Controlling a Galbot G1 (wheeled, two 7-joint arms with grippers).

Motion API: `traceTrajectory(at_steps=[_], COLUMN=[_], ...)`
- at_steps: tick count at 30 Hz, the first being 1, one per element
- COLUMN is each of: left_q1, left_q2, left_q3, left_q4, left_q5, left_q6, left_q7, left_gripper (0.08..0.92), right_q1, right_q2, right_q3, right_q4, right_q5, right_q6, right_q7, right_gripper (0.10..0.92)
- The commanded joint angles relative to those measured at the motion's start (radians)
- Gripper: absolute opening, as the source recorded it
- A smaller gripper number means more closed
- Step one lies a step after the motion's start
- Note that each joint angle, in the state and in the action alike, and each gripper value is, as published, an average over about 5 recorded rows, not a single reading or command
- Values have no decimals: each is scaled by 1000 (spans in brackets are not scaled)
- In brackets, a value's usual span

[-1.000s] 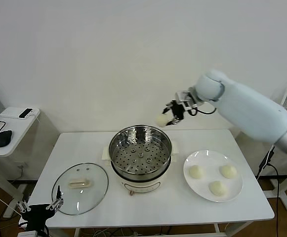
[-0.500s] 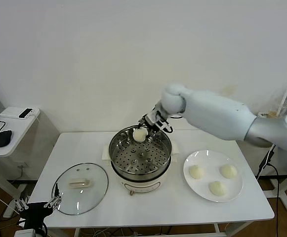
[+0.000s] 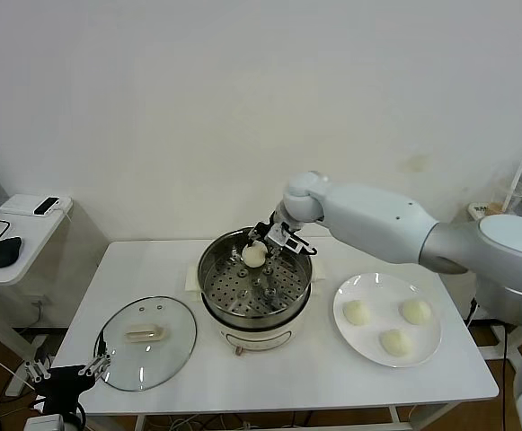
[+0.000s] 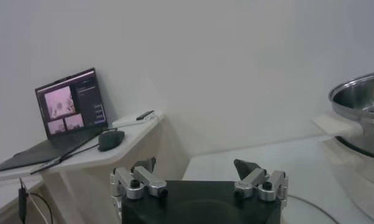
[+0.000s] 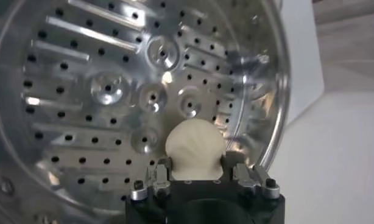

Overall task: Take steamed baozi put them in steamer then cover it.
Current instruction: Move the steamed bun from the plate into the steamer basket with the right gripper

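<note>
Steel shines all round the right claw (image 3: 262,244), which reaches into the far part of the steamer (image 3: 256,280) from behind and grips one bun (image 3: 254,255) between its fingers. From the right wrist view the bun (image 5: 195,148) hangs over the holed tray (image 5: 114,97) near the wall; I cannot tell whether it touches the metal. Holding it low looks like a way to set it down gently instead of dropping it. Apart from that bun, the tray is bare.

Right of the steamer, a white plate (image 3: 427,346) carries three more buns (image 3: 395,342), well apart from each other. The glass lid (image 3: 145,342) lies flat on the table (image 3: 314,382) at the near left, handle up, within reach of the left claw (image 4: 199,182), which waits wide open and empty beyond the table's near left corner.
</note>
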Motion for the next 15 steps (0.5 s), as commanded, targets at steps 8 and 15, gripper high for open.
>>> traceTrajectory(at_steps=[8, 15], left_q1=[0, -3], left_q2=[3, 5], left_q3=[-8, -8], left_q4=[-2, -2], left_q5=[-1, -1], left_q6=[1, 4], left_q7=[0, 1], left_gripper=[823, 823], right_q1=[-32, 3], right_q2=[35, 15], right_q3=[23, 5], right_q4=[-73, -25], right_q5=[-89, 21], right_q6=[63, 13], right_q7=[51, 3], right_gripper=[554, 736])
